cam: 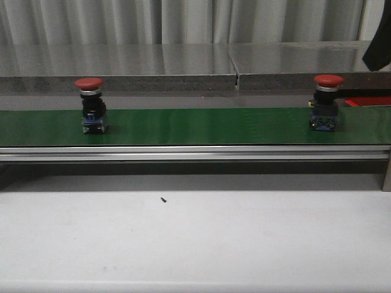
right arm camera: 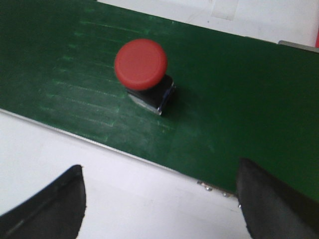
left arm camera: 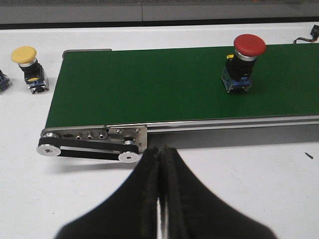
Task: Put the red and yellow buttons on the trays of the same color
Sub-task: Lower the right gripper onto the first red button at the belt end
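Two red buttons stand upright on the green belt (cam: 195,126): one at the left (cam: 90,104) (left arm camera: 244,62), one at the right (cam: 325,101) (right arm camera: 142,69). A yellow button (left arm camera: 28,67) stands on the white table just past the belt's left end. A strip of a red tray (cam: 368,101) shows behind the belt at the far right; a yellow tray is out of view. My left gripper (left arm camera: 160,152) is shut on nothing, over the table in front of the belt. My right gripper (right arm camera: 159,169) is open above the belt's near edge, short of the right red button.
The belt's roller and drive band (left arm camera: 89,147) sit at its left end. Part of another small dark item (left arm camera: 2,79) shows beside the yellow button. A metal rail (cam: 195,152) runs along the belt's front. A dark arm part (cam: 379,52) hangs at the upper right.
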Controlling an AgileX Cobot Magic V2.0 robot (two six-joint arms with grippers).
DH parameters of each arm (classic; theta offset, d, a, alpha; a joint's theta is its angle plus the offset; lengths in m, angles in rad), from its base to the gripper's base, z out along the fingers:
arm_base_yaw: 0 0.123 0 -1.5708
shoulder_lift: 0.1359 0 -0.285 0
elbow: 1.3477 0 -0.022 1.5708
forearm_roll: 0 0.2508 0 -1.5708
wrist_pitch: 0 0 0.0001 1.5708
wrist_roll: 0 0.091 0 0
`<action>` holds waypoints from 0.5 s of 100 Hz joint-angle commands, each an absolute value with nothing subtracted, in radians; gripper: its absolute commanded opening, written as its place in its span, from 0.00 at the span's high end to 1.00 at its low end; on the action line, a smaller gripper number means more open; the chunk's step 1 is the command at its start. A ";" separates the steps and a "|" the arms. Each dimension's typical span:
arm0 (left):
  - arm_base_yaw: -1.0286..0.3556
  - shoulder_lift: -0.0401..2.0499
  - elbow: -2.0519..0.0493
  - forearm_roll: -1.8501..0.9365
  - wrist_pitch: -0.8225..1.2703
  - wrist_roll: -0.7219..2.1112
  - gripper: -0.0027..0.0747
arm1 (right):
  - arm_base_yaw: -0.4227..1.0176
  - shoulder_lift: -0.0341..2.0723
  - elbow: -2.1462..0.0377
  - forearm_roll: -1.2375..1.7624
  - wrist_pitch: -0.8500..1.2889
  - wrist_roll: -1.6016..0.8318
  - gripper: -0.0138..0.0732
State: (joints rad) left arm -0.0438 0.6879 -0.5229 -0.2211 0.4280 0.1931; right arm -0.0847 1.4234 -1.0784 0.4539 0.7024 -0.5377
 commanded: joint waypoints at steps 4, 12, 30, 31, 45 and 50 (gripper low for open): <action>-0.041 0.684 -0.549 -0.244 0.352 0.190 0.99 | -0.087 1.486 -1.179 0.480 0.666 -0.540 0.14; -0.041 0.684 -0.549 -0.246 0.352 0.190 0.99 | -0.087 1.540 -1.216 0.480 0.667 -0.540 0.14; -0.041 0.684 -0.549 -0.246 0.352 0.190 0.99 | -0.087 1.653 -1.296 0.479 0.650 -0.540 0.15; -0.041 0.684 -0.549 -0.246 0.352 0.190 0.99 | -0.087 1.657 -1.299 0.479 0.645 -0.540 0.16; -0.041 0.684 -0.549 -0.246 0.352 0.190 0.99 | -0.088 1.734 -1.352 0.479 0.628 -0.540 0.35; -0.041 0.684 -0.549 -0.254 0.352 0.190 0.99 | -0.088 1.754 -1.366 0.479 0.636 -0.539 0.44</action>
